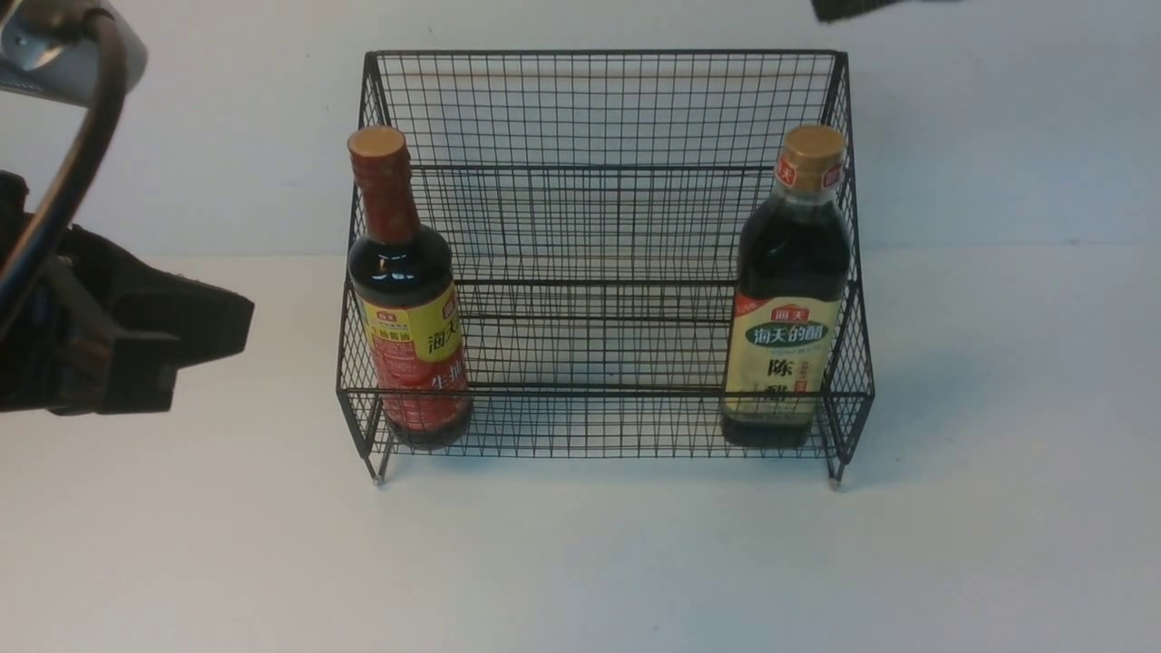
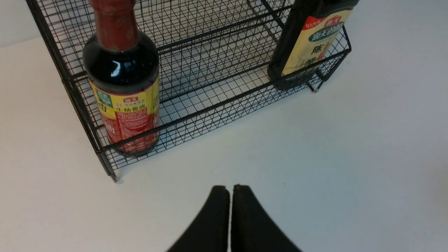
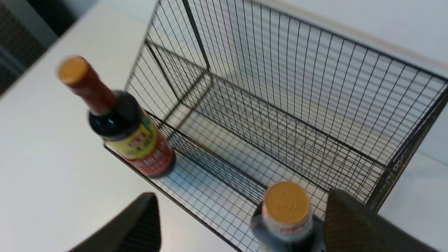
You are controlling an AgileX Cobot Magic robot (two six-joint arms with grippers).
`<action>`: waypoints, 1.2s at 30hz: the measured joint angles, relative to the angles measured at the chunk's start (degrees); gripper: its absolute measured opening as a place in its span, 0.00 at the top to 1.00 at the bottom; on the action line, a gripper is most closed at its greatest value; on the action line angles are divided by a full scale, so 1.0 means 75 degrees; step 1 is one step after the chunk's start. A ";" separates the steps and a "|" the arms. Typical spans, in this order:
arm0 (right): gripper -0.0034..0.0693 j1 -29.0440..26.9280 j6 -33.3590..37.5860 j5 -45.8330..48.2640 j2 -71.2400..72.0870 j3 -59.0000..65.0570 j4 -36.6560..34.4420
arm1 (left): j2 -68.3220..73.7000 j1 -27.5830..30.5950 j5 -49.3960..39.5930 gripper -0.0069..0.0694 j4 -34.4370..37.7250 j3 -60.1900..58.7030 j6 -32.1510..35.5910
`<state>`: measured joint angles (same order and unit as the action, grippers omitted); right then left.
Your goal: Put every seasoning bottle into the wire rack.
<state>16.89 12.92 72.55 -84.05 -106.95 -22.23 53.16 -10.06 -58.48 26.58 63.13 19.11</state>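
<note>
Front view: both bottles, the red-necked one and the green-banded one, are held in the wire rack's front tier, at opposite ends. The rack is set on a pale, smooth table, backed by a plain wall.

Left wrist view: the left gripper's jaws are closed together, nothing gripped.

Right wrist view: the right gripper's jaws are parted wide, nothing clasped.

Here's the left arm, filling the left edge of the front view, its closed hand angled rightward, fingertips together! And the right hand, jaws spread wide across the lower part of its wrist view, just a dark sliver at the front view's top right!
</note>
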 joint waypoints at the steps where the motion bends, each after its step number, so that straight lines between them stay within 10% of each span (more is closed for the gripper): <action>1: 0.28 0.0000 -0.0056 0.0004 0.0337 0.0059 0.0030 | 0.0000 0.0000 0.0008 0.91 0.0000 0.0000 0.0000; 13: 0.95 0.0000 -0.0158 0.0083 0.5183 0.2963 0.1588 | 0.0000 0.0000 0.0022 0.91 0.0000 0.0000 0.0000; 27: 0.97 0.0000 0.0003 -0.4932 1.1103 1.0537 0.1591 | 0.0000 0.0000 0.0022 0.91 0.0007 0.0000 0.0000; 36: 0.97 0.0000 0.0058 -0.6583 1.1285 1.1559 0.1583 | 0.0000 0.0000 0.0022 0.91 0.0007 0.0000 0.0000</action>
<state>16.89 13.35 23.18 0.59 -20.26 -10.35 53.16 -10.06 -58.32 26.64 63.13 19.11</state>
